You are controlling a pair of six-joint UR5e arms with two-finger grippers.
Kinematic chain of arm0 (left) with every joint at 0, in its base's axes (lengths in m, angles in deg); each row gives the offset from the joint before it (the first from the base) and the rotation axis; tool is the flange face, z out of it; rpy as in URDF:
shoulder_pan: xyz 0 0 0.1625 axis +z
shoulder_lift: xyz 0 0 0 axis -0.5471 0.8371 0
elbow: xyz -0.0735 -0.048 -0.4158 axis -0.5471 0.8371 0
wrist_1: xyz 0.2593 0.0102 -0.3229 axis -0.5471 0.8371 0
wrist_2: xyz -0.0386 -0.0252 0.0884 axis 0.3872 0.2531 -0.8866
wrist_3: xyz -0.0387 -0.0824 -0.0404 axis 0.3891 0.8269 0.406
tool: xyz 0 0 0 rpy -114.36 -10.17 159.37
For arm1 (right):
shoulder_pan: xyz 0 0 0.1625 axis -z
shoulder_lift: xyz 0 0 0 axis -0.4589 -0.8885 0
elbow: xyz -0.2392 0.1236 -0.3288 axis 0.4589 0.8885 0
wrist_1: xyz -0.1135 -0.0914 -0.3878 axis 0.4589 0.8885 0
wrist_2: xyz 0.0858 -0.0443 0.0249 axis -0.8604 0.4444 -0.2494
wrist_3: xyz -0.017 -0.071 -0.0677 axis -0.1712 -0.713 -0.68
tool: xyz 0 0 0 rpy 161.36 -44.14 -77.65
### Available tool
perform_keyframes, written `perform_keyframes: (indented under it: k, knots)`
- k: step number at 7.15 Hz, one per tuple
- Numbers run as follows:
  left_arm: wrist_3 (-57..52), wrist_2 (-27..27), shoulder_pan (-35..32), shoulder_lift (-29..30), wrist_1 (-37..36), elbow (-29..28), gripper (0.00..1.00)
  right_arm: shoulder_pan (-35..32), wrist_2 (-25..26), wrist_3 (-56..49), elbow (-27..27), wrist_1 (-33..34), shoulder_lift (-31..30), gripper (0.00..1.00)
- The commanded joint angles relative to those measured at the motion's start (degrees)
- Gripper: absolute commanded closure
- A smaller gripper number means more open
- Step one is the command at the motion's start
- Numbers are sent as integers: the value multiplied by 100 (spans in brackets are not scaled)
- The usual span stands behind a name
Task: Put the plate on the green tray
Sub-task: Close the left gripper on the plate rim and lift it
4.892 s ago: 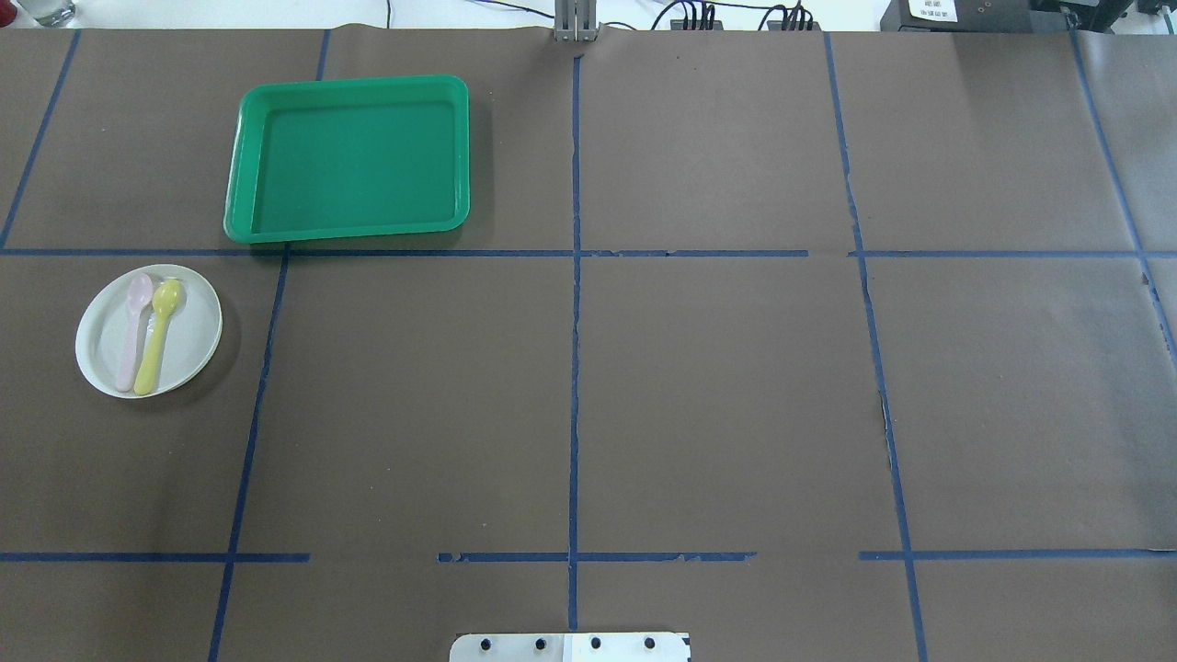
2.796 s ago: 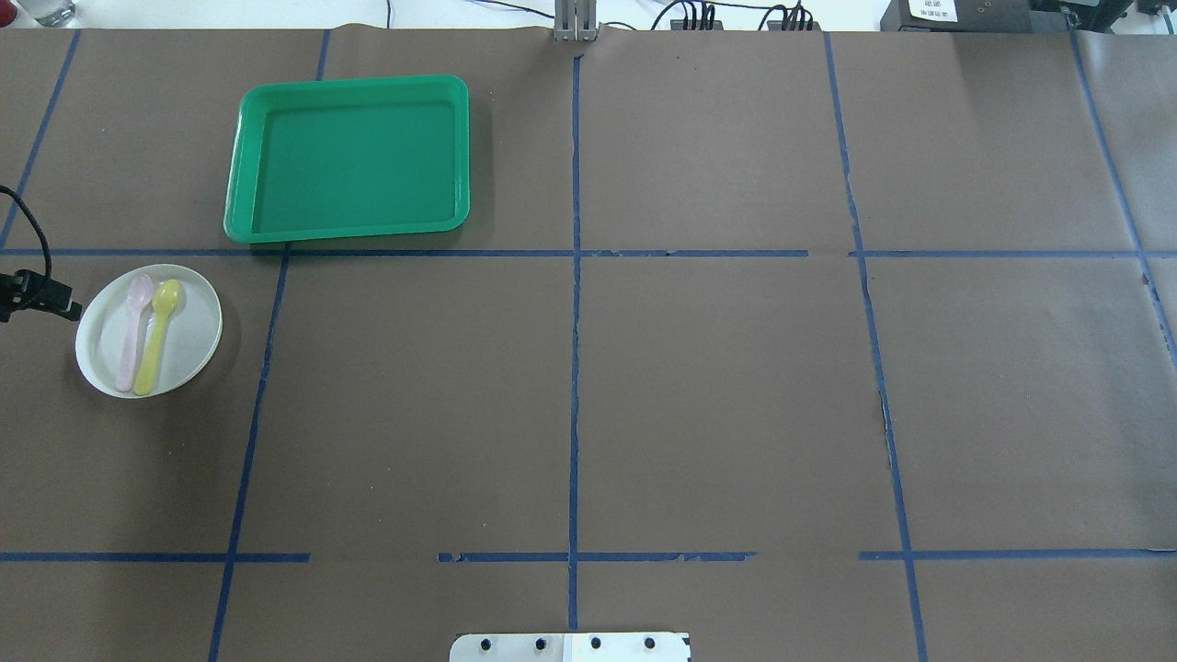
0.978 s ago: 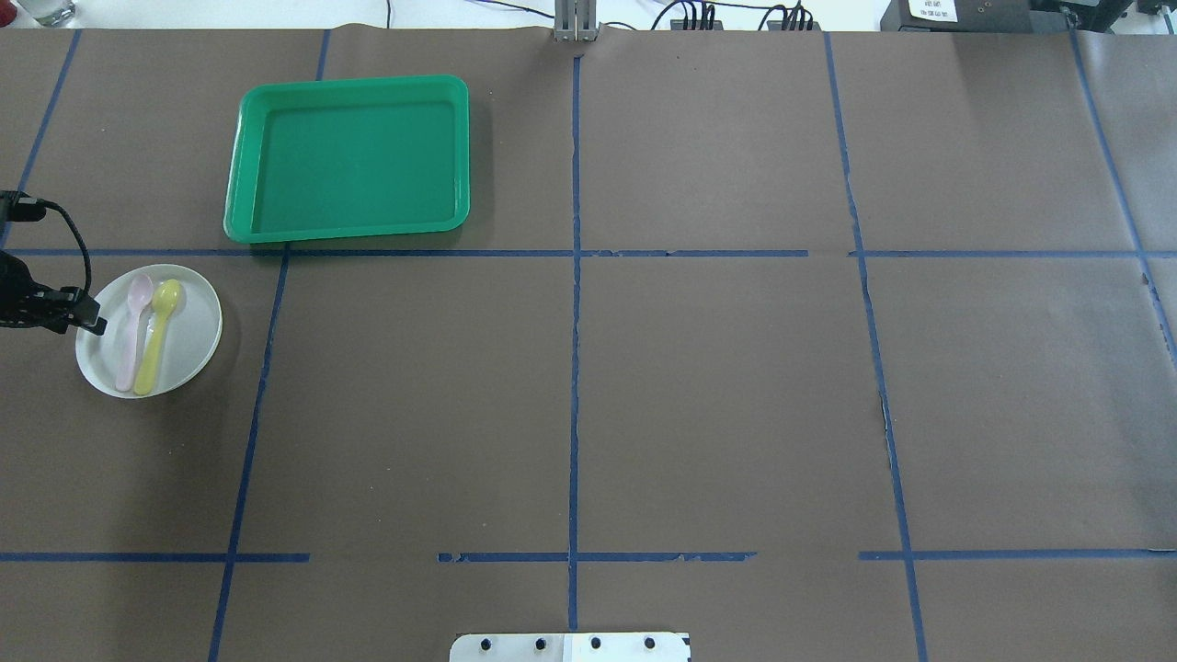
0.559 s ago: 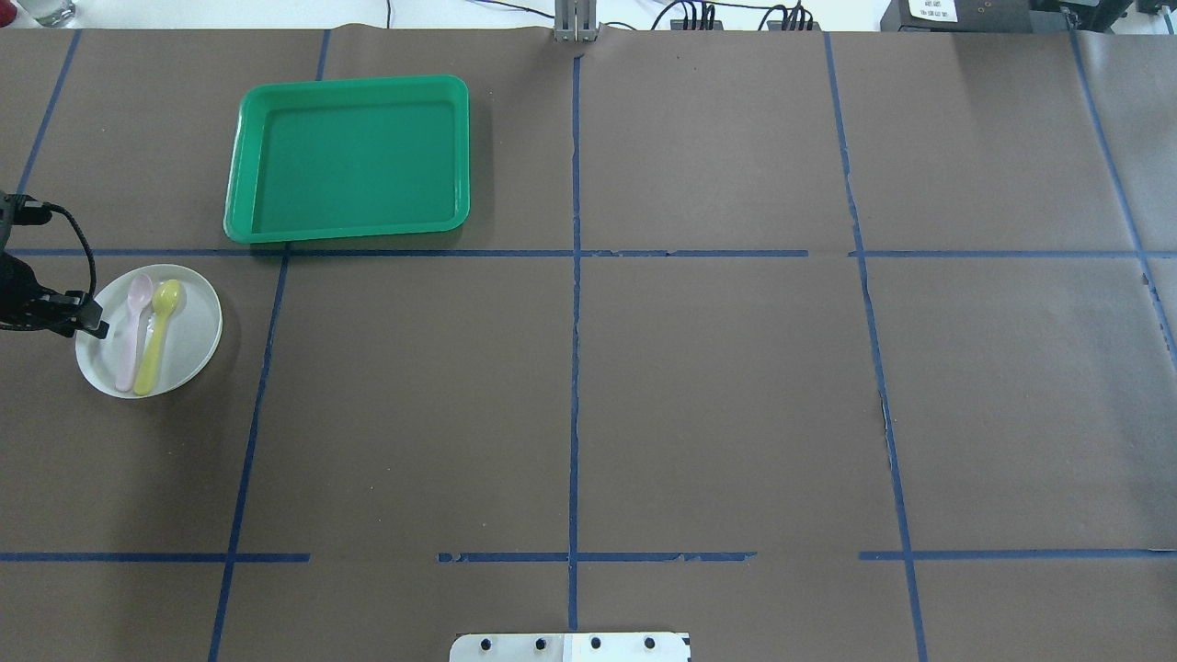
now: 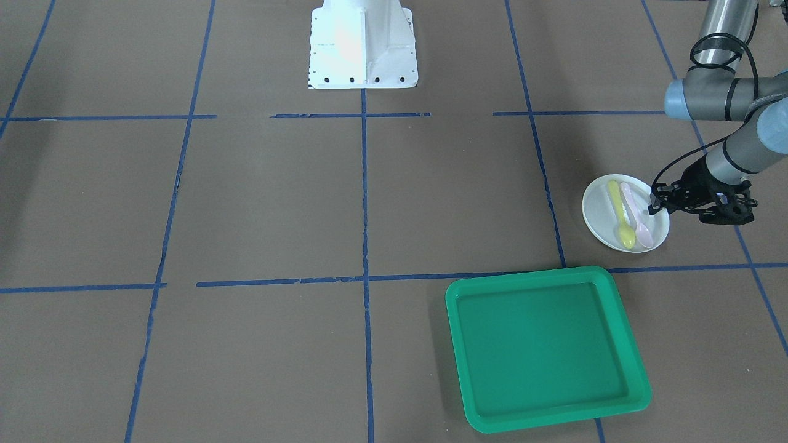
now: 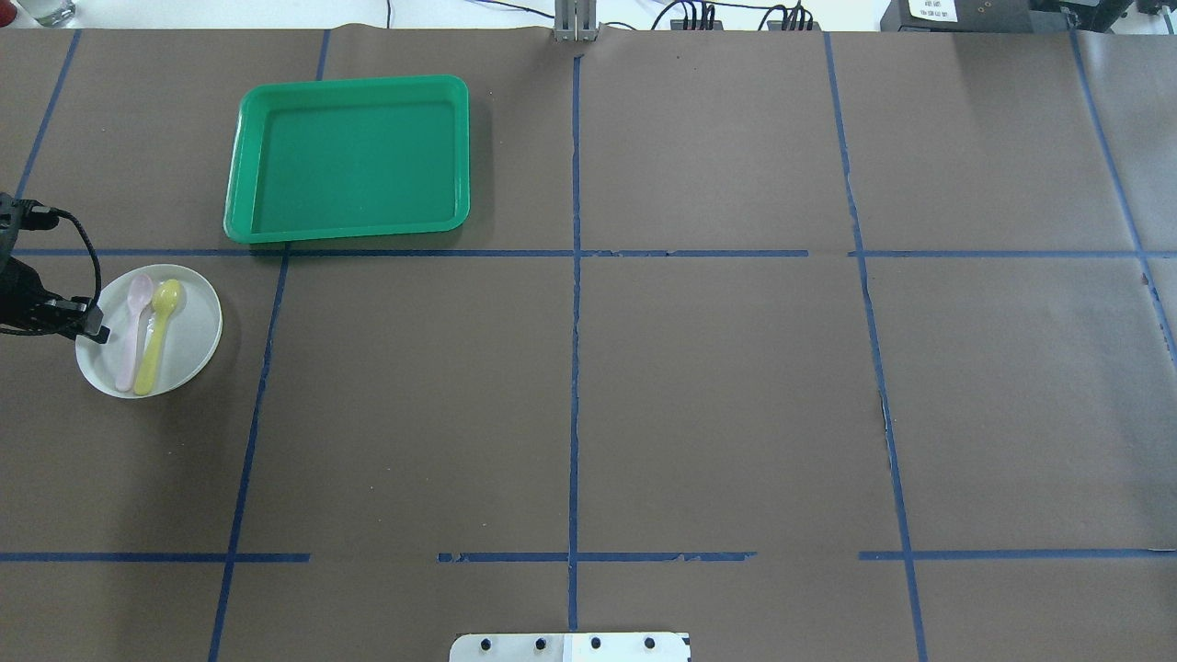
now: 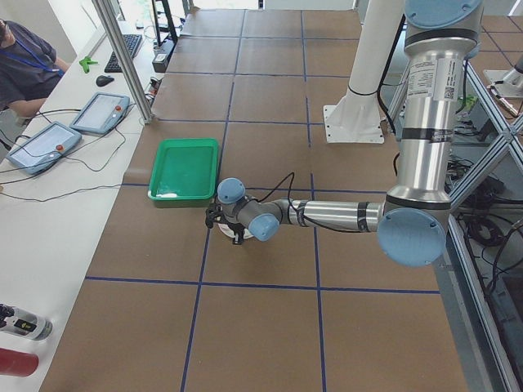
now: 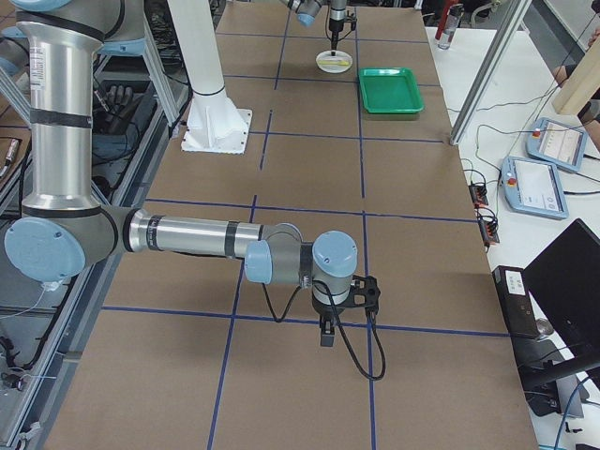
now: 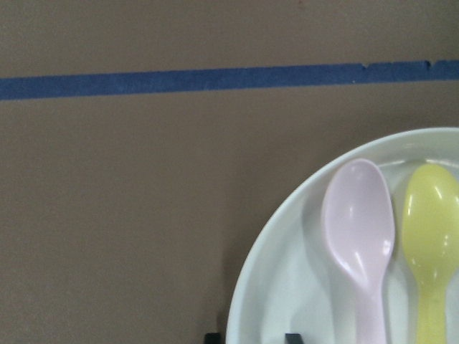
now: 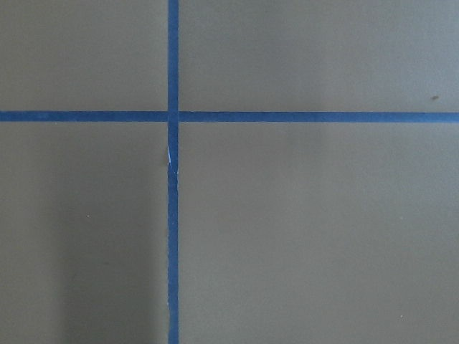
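Observation:
The small white plate point(image 6: 190, 338) lies at the table's left side and holds a pink spoon point(image 6: 133, 322) and a yellow spoon point(image 6: 158, 333). The green tray point(image 6: 348, 158) stands empty, farther back and to the right of it. My left gripper point(image 6: 92, 329) is low at the plate's left rim. In the left wrist view its open tips point(image 9: 252, 337) stand astride the rim of the plate point(image 9: 287, 301), one outside and one inside. My right gripper point(image 8: 323, 333) shows only in the exterior right view, far from the plate; I cannot tell whether it is open or closed.
Brown paper with blue tape lines covers the table. The robot's white base point(image 5: 363, 46) stands at the near edge's middle. Tablets and cables point(image 7: 49, 139) lie on the white bench beyond the tray.
My left gripper came in from the left edge and settled onto the plate's left rim, shifting slightly nearer in the last half second. Plate, spoons and tray have not moved.

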Motion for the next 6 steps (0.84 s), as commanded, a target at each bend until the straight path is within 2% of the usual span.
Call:
perform_keyframes:
  k: [1,2,3,4,6]
  knots:
    - [-480,26,-16,-90,-49,45,100,0,-3,0,0,4,0,0]
    - [-875,295,-129,-108,-102,63,100,0,-3,0,0,4,0,0]
    - [-905,933,-522,-117,-129,63,100,0,-3,0,0,-5,0,0]
    - [-923,1270,-848,-117,-259,159,100,0,-3,0,0,4,0,0]
    - [-932,1694,-1034,-117,-959,570,100,0,-3,-9,0,4,0,0]
